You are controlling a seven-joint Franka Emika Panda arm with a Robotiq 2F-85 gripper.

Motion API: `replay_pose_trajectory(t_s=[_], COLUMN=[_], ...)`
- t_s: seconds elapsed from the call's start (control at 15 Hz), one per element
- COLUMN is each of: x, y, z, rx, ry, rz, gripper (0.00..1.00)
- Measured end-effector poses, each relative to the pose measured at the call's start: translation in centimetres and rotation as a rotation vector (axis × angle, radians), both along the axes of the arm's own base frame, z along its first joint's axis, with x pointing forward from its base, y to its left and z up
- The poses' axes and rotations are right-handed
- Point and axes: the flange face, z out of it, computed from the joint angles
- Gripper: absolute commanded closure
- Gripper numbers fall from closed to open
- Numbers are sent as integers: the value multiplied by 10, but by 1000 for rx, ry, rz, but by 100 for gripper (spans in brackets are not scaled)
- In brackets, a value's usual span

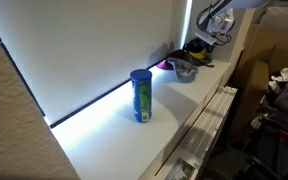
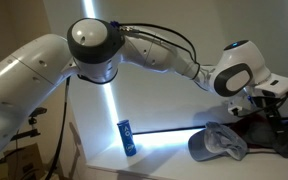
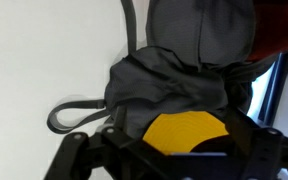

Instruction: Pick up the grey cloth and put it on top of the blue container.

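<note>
The grey cloth lies crumpled in the middle of the wrist view, with a strap loop trailing off to its left. In an exterior view it is a grey heap on the white table. My gripper hangs directly over it, open, with one finger on each side and nothing between them. Both exterior views show the gripper above the pile. The blue container stands upright on the table, well away from the pile, with its lid on.
A yellow patch and some red fabric lie against the grey cloth. A rounded grey mesh shape sits just beyond it. A wall runs along the back of the white table, and clutter stands off the table's far side.
</note>
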Motion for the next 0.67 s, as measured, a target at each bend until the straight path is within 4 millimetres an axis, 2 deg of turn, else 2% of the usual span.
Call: replay_pose_trajectory(t_s=[0.2, 0.53, 0.67], x=[9, 29, 31], y=[-1, -5, -6], z=[-7, -46, -49], rx=[5, -13, -20], ry=[0, -3, -6], rz=[-85, -214, -218], gripper=[0, 0, 0])
